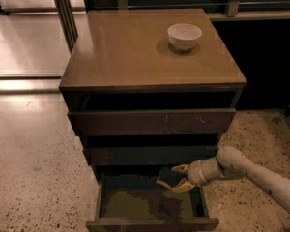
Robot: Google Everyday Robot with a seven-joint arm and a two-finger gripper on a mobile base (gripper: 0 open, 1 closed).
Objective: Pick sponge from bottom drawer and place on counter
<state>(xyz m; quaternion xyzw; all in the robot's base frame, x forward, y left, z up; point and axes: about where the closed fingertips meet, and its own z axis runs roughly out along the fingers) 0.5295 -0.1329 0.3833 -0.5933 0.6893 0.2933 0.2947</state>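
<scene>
Sponge (167, 177) gripped in end effector (180, 179), raised above open bottom drawer (150, 223)

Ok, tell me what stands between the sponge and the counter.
The gripper holds the sponge low over the bottom drawer, on its right side. Just above jut the fronts of the two upper drawers and the counter edge, so it likely must come outward first. The white bowl stands back right.

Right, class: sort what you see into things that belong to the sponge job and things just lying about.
Job: sponge, gripped by the pincer over the open bottom drawer; counter.
Lying about: white bowl on the counter; speckled floor.
</scene>
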